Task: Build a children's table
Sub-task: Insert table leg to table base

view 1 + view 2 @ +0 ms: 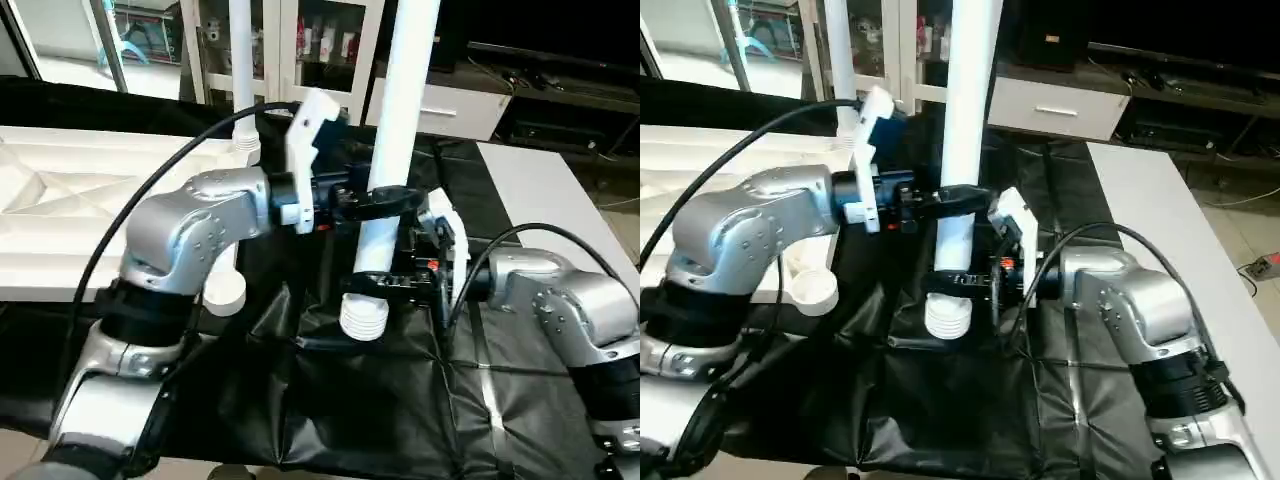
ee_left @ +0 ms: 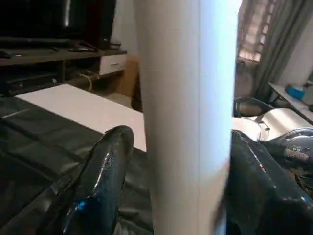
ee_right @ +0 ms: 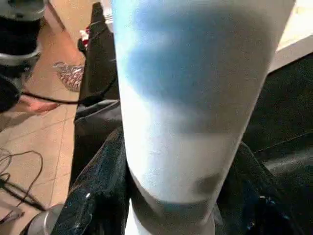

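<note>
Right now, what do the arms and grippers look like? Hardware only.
Both forearms are rounded silver shells over black joint sections. Black cables loop from each forearm toward the wrist. White camera brackets sit at both wrists. The left gripper and right gripper have glossy black fingers, with small red marks near their bases.

Head views are evenly lit, bright indoor light, no hard shadows. The white tabletop [image 1: 70,200] is near blown out, ribs faint. The black cloth [image 1: 380,400] shows soft sheen along its folds. Silver forearms carry broad highlights, no harsh glare. Background cabinets [image 1: 300,40] look slightly soft and washed. In the left wrist view the held leg [image 2: 188,117] is very close and blurred, edges smeared; the black fingers [image 2: 98,181] are out of focus with glossy reflections; window light glows behind curtains. In the right wrist view the leg [image 3: 190,107] is defocused, with a bluish cast patch and a grey shadow band low down; the floor behind is warm-toned.
</note>
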You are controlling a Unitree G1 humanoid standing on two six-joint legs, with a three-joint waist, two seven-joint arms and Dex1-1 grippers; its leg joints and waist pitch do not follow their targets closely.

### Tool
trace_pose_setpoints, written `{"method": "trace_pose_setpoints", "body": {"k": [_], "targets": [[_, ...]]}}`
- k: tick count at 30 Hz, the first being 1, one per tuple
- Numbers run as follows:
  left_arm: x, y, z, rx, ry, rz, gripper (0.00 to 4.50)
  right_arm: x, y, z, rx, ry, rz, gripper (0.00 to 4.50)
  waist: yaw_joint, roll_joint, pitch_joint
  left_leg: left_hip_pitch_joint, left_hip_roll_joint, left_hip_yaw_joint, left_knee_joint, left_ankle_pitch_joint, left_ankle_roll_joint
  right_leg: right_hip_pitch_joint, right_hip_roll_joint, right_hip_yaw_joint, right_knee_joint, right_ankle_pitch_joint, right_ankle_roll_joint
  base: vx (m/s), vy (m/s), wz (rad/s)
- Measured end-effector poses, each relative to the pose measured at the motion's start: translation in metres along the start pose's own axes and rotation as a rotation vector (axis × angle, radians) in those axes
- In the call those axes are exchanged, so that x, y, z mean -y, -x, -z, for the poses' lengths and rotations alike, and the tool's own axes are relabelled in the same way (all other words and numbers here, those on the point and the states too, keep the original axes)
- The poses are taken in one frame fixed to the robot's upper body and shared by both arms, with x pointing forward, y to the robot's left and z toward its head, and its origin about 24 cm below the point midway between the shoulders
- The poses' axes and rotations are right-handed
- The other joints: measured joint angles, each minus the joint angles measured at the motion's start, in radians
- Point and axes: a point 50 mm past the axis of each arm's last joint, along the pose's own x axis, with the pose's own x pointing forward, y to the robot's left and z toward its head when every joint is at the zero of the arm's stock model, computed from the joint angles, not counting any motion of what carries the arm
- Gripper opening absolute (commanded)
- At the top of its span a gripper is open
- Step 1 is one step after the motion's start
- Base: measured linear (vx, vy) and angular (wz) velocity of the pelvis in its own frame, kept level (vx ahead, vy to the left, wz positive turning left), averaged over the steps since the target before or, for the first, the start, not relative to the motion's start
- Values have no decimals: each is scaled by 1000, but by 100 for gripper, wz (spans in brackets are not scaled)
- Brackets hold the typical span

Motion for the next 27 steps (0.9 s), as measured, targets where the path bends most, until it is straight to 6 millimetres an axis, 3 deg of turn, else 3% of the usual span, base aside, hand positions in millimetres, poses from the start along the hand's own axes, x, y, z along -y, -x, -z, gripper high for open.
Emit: {"method": "trace_pose_setpoints", "body": {"k": [3, 6, 10, 16, 18, 20, 25, 27], "targets": [[-2, 13, 0, 13, -9, -28, 342, 4, 1, -1, 37, -8, 45, 186, 0, 0, 0, 0, 0, 0, 0, 0, 0, 0, 0, 0, 0, 0, 0, 0, 0, 0], [-1, 24, 1, 20, -18, -29, 382, 6, 5, -1, 55, -9, 67, 186, 2, 0, 0, 0, 0, 0, 0, 0, -1, 0, 0, 0, 0, 0, 0, 0, 0, 0], [1, 32, 1, 29, -56, -71, 384, 8, 6, 4, 67, -19, 110, 186, 1, 2, -1, 0, 0, -1, 1, 0, -1, 0, 0, 0, 0, 0, -1, 0, 0, 0], [-20, 87, 2, 156, -118, -449, 384, 27, 30, 13, 73, 71, 495, 186, -7, 3, -1, 2, 0, -1, 0, 1, -2, 1, 1, 0, 2, 0, 0, 0, 0, 0], [-32, 107, 20, 115, -222, -751, 384, 28, 27, 13, 107, 139, 644, 186, -22, 2, -2, 1, 0, -1, -2, 1, -2, 1, 1, 1, 2, -2, 4, 0, 0, 0], [-40, 119, 44, 82, -230, -946, 384, 25, 24, 11, 145, 185, 718, 186, -28, -1, -1, 2, 0, -1, -1, 2, -3, 1, 1, 0, 1, -2, 6, 0, 0, 0], [-28, 114, 83, 57, -285, -1096, 384, 17, 17, 12, 273, 178, 778, 186, -22, -14, -7, 0, -2, 2, -1, 1, -1, 4, -2, 3, -2, -3, 8, 0, 0, 0], [-21, 104, 101, 68, -224, -1123, 384, 14, 15, 19, 297, 160, 787, 186, -4, -13, -6, -1, -8, 4, 6, -4, 9, 5, -13, 8, -1, -3, 16, 0, 0, 0]]}}
